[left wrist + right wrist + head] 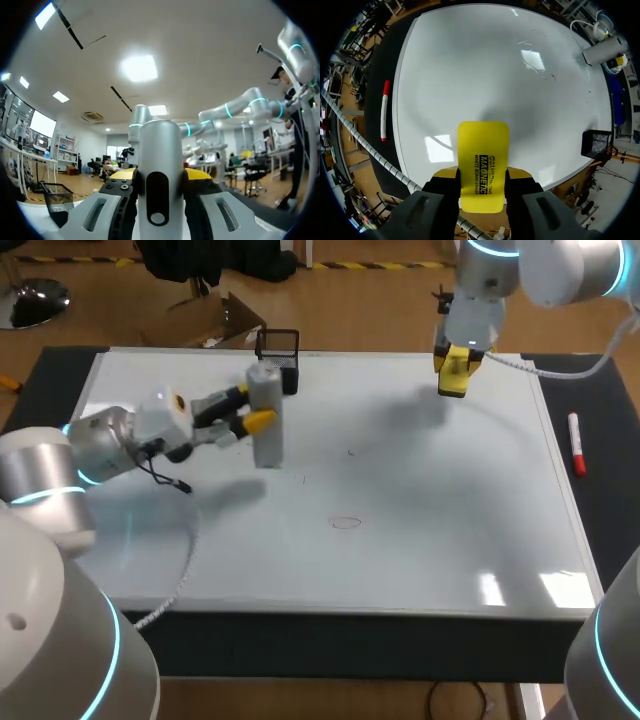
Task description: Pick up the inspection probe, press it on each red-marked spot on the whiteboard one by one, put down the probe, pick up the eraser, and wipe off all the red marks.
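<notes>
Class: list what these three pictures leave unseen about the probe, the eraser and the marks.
1. Inspection probe tip: in the left wrist view it is cut off by the picture's edge. In the head view it is too small to tell whether it touches the whiteboard.
2. Marks: in the head view they are too faint to count.
3. Eraser underside: in the right wrist view it is turned away. In the head view the right gripper mostly covers it.

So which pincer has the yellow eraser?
The right pincer, up by the whiteboard's far edge, grips the yellow eraser; the left pincer holds the grey probe instead.
</notes>
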`<action>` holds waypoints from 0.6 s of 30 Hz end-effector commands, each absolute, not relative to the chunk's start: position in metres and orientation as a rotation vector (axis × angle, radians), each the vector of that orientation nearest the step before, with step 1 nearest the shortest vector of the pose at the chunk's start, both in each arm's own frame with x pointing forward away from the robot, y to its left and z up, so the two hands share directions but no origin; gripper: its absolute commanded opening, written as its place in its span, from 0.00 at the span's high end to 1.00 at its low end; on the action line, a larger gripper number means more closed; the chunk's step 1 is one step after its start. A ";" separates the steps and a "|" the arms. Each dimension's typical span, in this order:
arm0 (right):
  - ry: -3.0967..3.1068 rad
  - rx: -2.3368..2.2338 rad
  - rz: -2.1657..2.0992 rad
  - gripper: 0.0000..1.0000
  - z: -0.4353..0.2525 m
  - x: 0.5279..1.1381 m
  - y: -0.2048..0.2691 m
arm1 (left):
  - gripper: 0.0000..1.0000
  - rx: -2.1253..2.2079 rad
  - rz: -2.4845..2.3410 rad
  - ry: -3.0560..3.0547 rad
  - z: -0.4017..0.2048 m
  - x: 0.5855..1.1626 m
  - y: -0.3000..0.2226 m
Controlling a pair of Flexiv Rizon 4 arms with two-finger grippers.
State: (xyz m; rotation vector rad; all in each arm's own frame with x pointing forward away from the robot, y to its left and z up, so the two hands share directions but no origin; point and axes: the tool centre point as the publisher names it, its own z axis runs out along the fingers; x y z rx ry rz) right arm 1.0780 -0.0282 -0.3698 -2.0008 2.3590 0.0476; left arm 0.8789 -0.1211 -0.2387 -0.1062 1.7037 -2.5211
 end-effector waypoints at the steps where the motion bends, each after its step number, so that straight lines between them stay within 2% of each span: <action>1: 2.358 -2.005 0.044 1.00 -0.369 1.079 -0.029 | 1.00 -0.068 -2.561 1.726 -0.242 0.858 -0.149; 18: 2.358 -2.005 0.044 1.00 -0.369 1.079 -0.029 | 1.00 0.105 -2.735 1.764 -0.259 0.800 -0.220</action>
